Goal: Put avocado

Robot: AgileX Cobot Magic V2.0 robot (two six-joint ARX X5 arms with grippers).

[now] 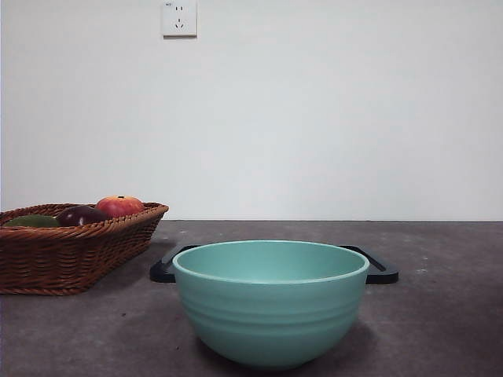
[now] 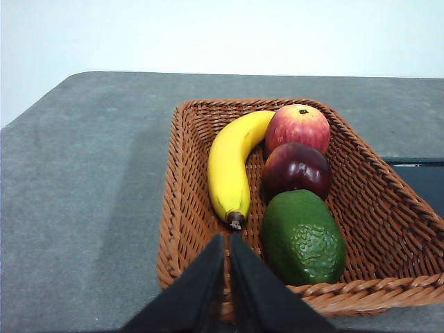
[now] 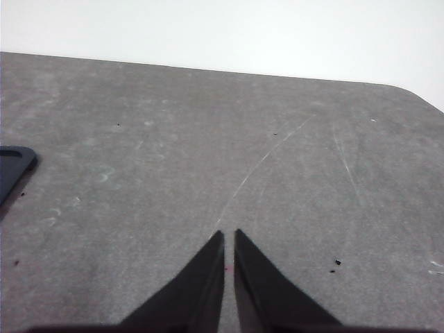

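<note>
The dark green avocado point(image 2: 304, 238) lies in a brown wicker basket point(image 2: 184, 208), next to a dark purple fruit point(image 2: 297, 168), a red apple-like fruit point(image 2: 298, 127) and a yellow banana point(image 2: 230, 166). In the front view only its top point(image 1: 33, 221) shows over the basket rim point(image 1: 71, 255) at the far left. My left gripper point(image 2: 227, 239) is shut and empty, above the basket's near edge, a little to the side of the avocado. My right gripper point(image 3: 229, 236) is shut and empty over bare table. Neither arm shows in the front view.
A teal bowl point(image 1: 271, 302) stands front and centre on the grey table. Behind it lies a flat black tray point(image 1: 381, 271), whose corner shows in the right wrist view point(image 3: 12, 170). A white wall with a socket point(image 1: 179, 17) is behind.
</note>
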